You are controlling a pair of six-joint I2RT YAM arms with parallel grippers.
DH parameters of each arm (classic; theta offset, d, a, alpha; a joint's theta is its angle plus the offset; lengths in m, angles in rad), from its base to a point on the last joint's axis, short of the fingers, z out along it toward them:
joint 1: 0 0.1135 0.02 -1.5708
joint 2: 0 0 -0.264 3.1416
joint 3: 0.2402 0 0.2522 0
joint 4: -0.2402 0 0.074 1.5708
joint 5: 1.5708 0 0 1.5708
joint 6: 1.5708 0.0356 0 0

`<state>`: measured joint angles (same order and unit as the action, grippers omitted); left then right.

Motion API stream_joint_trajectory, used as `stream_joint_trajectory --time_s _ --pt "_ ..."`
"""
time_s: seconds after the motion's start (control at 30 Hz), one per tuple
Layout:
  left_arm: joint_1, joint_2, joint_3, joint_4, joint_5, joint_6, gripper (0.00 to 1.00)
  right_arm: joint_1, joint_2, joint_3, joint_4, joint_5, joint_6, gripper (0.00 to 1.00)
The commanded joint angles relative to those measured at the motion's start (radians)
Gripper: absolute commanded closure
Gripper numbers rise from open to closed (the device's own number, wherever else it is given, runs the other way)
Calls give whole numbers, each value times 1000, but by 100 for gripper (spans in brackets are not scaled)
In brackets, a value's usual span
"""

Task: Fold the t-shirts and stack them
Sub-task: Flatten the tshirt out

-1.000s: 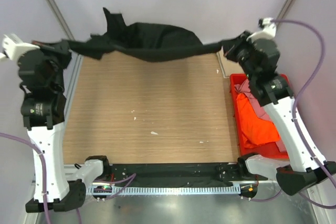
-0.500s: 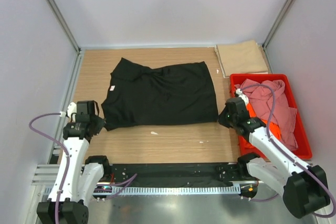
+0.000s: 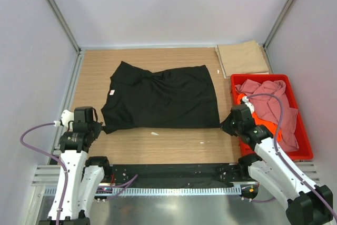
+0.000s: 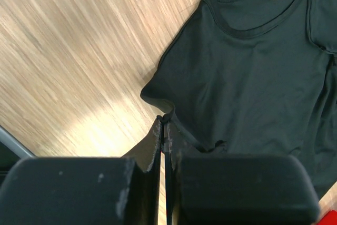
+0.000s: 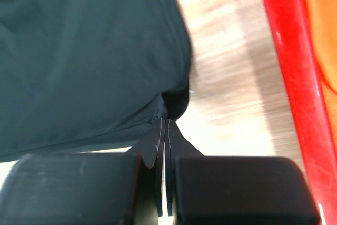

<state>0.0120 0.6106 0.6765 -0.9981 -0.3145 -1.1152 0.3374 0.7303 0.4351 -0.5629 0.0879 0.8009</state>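
Here, item by item:

- The black t-shirt (image 3: pixel 160 98) lies spread out on the table (image 3: pixel 174 143), roughly in the middle. Its neck opening is toward the left and its hem toward the right.
- A white label (image 3: pixel 112 92) shows inside the collar, and the cloth is rumpled into a few folds along the far edge.
- The left gripper (image 3: pixel 100 128) is low at the shirt's near-left corner. In the left wrist view its jaws are pressed together on a thin edge of the black t-shirt (image 4: pixel 253 77), well away from the neckline.
- The right gripper (image 3: pixel 225 125) is low at the near-right corner. In the right wrist view its jaws are closed, and the hem corner of the black t-shirt (image 5: pixel 89 51) appears to be nipped between their tips, though the picture is blurred there.
- The tan t-shirt (image 3: pixel 242 58) lies folded flat in the far-right corner of the table, just beyond the crate.
- The red crate (image 3: pixel 304 133) stands along the right edge of the table, beside the right gripper.
- The pink t-shirt (image 3: pixel 268 104) lies crumpled on top inside the crate.
- The orange t-shirt (image 3: pixel 263 126) shows beneath the pink one, at the crate's near-left part.
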Motion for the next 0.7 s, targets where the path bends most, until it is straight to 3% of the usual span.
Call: stream_joint_trajectory --time_s 0.0,0.13,0.27,0.5,0.67 --pt "-3 -9 49 -7 -46 1 100 -1 -2 89 -20 0 -8 99" --pt "-3 15 124 32 -37 97 100 -1 32 195 -43 -5 -43 99" --pt "-1 34 377 7 -67 202 100 -1 37 483 -120 -13 -95 99" --pt "-3 147 998 55 18 229 100 -1 75 1019 -160 -50 -120 99" --pt "-3 169 1205 104 51 221 100 -1 63 1240 -155 -74 -69 99"
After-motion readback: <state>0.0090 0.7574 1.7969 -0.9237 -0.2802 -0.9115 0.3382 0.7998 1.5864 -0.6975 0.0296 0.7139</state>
